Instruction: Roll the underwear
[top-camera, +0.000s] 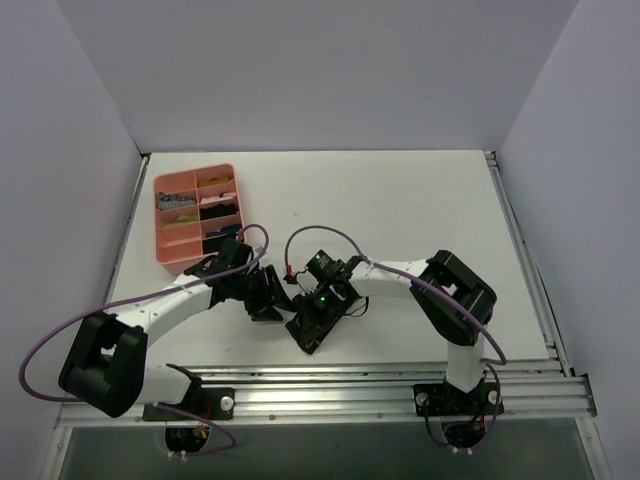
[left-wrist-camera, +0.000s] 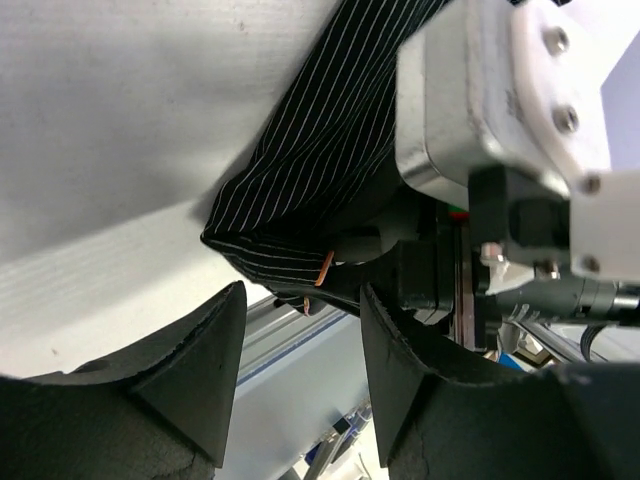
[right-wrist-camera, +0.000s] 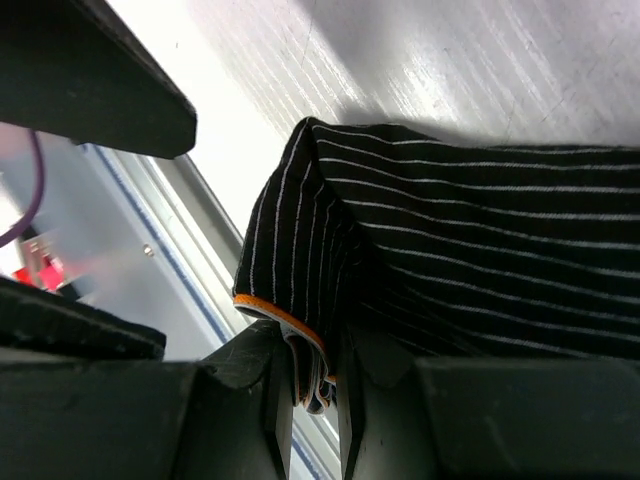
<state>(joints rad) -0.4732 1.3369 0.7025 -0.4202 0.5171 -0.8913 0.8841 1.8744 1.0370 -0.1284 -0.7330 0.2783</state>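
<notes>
The underwear (right-wrist-camera: 450, 240) is black with thin white pinstripes and an orange-edged band. My right gripper (right-wrist-camera: 312, 345) is shut on a folded bunch of that band and the cloth lies on the white table. In the top view the underwear (top-camera: 305, 335) is a dark bundle under the right gripper (top-camera: 318, 308), near the table's front edge. My left gripper (left-wrist-camera: 302, 295) is open with nothing between its fingers. It sits just above a corner of the underwear (left-wrist-camera: 300, 170). In the top view the left gripper (top-camera: 270, 300) is just left of the bundle.
A pink divided tray (top-camera: 157, 215) holding several small rolled garments stands at the back left. An aluminium rail (top-camera: 350, 385) runs along the table's near edge, just below the held cloth. The two wrists are very close together. White walls close in the table's left, back and right sides.
</notes>
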